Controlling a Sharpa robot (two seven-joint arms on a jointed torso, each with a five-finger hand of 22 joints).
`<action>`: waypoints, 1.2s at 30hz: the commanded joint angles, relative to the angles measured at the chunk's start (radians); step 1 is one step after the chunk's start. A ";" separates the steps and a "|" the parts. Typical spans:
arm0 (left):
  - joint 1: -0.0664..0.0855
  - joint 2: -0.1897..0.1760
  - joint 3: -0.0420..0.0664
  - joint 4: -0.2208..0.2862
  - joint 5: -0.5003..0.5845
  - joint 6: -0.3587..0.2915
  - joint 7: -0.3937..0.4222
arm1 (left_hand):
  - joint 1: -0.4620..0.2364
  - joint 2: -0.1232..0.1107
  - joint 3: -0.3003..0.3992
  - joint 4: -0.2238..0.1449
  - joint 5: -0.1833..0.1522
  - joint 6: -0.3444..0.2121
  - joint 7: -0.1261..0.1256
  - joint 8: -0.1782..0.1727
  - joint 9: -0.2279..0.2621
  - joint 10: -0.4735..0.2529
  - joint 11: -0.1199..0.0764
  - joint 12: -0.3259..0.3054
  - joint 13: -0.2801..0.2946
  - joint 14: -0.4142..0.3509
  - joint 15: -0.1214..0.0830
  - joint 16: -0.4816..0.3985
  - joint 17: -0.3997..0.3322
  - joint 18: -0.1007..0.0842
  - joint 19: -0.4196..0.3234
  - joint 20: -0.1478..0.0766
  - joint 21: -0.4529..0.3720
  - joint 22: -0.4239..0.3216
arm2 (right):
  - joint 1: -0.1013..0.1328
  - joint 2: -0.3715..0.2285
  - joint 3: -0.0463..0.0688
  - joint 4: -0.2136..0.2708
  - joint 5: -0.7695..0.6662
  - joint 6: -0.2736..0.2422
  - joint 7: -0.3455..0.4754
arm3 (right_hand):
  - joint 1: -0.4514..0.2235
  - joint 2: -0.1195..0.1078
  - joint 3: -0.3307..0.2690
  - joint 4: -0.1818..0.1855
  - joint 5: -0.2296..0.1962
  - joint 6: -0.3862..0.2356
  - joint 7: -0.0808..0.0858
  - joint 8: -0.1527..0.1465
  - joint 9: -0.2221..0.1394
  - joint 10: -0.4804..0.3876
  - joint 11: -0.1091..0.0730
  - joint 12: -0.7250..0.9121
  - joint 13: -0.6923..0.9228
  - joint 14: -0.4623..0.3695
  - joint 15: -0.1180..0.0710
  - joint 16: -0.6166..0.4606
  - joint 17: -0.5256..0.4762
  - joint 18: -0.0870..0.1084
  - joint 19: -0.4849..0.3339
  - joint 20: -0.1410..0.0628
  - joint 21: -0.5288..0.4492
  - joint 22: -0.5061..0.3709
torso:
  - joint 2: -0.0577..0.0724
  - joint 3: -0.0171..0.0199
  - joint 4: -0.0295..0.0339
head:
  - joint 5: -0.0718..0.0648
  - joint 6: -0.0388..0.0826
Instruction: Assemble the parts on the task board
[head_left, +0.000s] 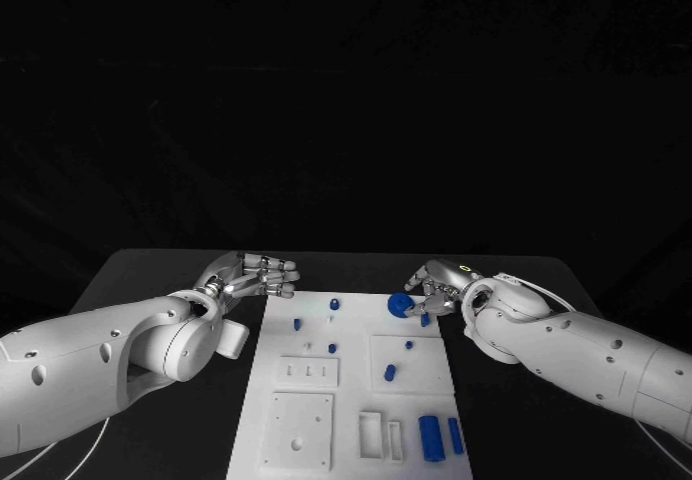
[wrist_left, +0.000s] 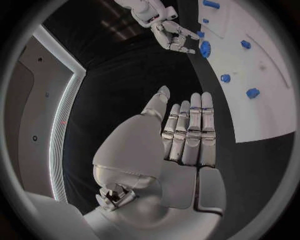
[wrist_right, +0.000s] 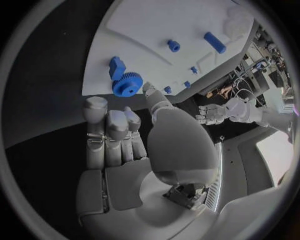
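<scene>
The white task board (head_left: 346, 330) lies mid-table between my hands. A blue gear (head_left: 400, 303) sits at the board's far right edge. My right hand (head_left: 440, 290) is just right of it, fingers curled in; its thumb tip lies at the gear's (wrist_right: 127, 83) rim without pinching it. A blue peg (head_left: 424, 320) stands beside the gear, close under that hand. My left hand (head_left: 253, 275) hovers off the board's far left corner, fingers curled, holding nothing. The left wrist view shows the right hand (wrist_left: 172, 35) a little apart from the gear (wrist_left: 205, 48).
Several small blue pegs (head_left: 332, 348) stand about the board's far half. Two blue cylinders (head_left: 430, 437) lie at its near right corner. White recessed plates (head_left: 300, 430) and slot blocks (head_left: 382, 435) fill the near half. Black table (head_left: 144, 280) flanks both sides.
</scene>
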 joint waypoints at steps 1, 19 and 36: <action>0.001 0.004 0.001 0.001 -0.004 0.019 0.012 | -0.005 0.007 -0.005 -0.001 0.001 -0.007 0.000 0.000 0.001 0.003 -0.003 0.003 0.001 0.002 0.005 0.005 0.001 -0.015 0.008 0.002 -0.003 -0.001 | -0.004 0.013 -0.001 -0.015 -0.016 0.030 -0.009 | 0.005 0.000 0.003 0.005 0.004 -0.005 -0.003 0.003 0.001 0.003 0.007 0.008 0.003 0.007 0.002 -0.006 0.006 0.011 0.036 0.006 0.008 0.082 | 0.000 -0.0010 0.0017 | -0.001 -0.004; 0.001 0.003 0.001 0.001 -0.009 0.027 0.006 | -0.007 0.009 -0.006 -0.004 0.001 -0.009 0.000 0.000 0.001 0.002 -0.003 0.003 0.001 0.004 0.004 0.005 0.001 -0.016 0.006 0.001 0.001 -0.001 | -0.014 0.042 -0.007 -0.061 -0.020 -0.029 -0.008 | -0.001 0.006 0.035 0.002 -0.003 -0.015 0.000 0.003 0.001 0.012 0.008 0.032 0.016 0.011 0.003 -0.001 0.026 0.009 0.038 0.006 0.044 0.088 | 0.000 -0.0001 0.0018 | -0.003 -0.009; 0.001 0.002 0.000 0.001 -0.012 0.031 0.002 | -0.007 0.009 -0.007 -0.004 0.001 -0.009 0.000 0.000 0.001 0.001 -0.002 0.002 0.001 0.003 0.004 0.005 0.001 -0.016 0.006 0.002 0.001 -0.001 | -0.014 0.042 -0.007 -0.059 0.039 -0.060 -0.019 | -0.016 0.004 0.033 0.010 0.033 0.019 -0.018 0.005 0.200 0.024 -0.005 0.045 0.036 0.013 -0.008 0.006 0.044 0.005 0.035 -0.005 0.082 0.092 | 0.001 0.0004 0.0037 | -0.003 -0.012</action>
